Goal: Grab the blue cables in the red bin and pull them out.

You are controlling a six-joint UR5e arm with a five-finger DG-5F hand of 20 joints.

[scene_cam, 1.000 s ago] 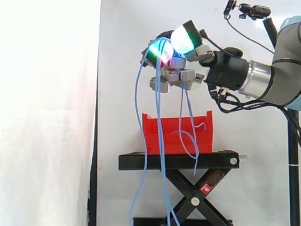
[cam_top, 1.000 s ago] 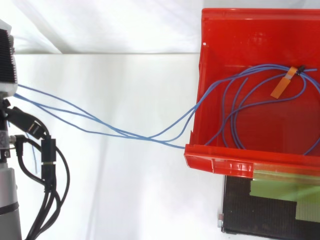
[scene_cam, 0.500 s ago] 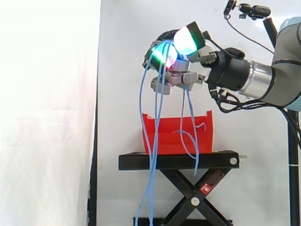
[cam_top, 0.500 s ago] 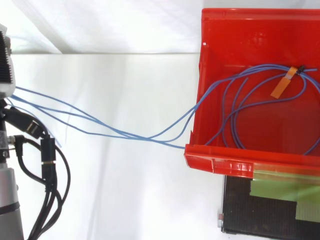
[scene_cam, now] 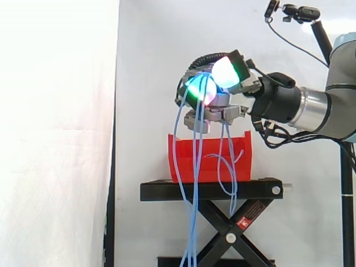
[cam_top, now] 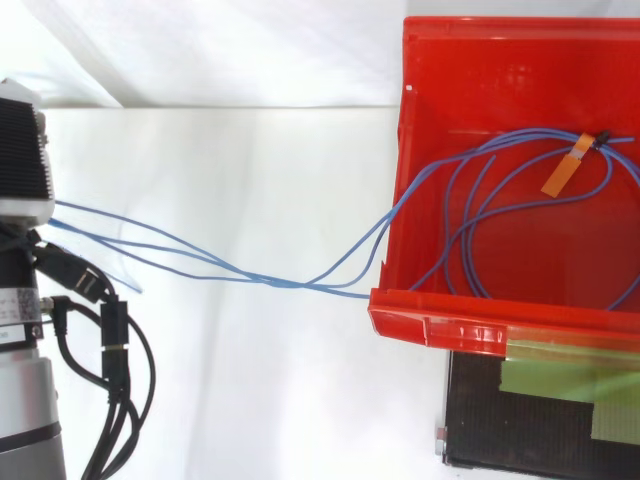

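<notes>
Seen from the side: hand (scene_cam: 214, 108) mostly open, blue cables (scene_cam: 195, 167) hanging from its fingers (scene_cam: 227, 72), pads glowing green, cyan and white. Held out in front of the red bin (scene_cam: 208, 161), well clear of it, with the arm (scene_cam: 328, 105) coming in from the right edge. Draped over the fingers in two bunches: one hanging straight down past the bin's front wall and the black stand (scene_cam: 211, 190) towards the floor, the other dropping on the right side of the hand, looping in front of the bin and ending a little below the stand's top plate. Bin sitting about midway along the stand's top plate, white curtain (scene_cam: 55, 139) behind.

From above: bin at the right, a coil of the cables lying on its floor, bound near its upper right corner by a small black tie (cam_top: 597, 142) with an orange tag (cam_top: 562, 175) (print, if any, too small to tell). Several strands climbing over the bin's left wall close to its lower left corner, crossing one another just outside it, then fanning out leftwards to the hand at the view's left edge. Part of the cables out of the bin, part lying inside
</notes>
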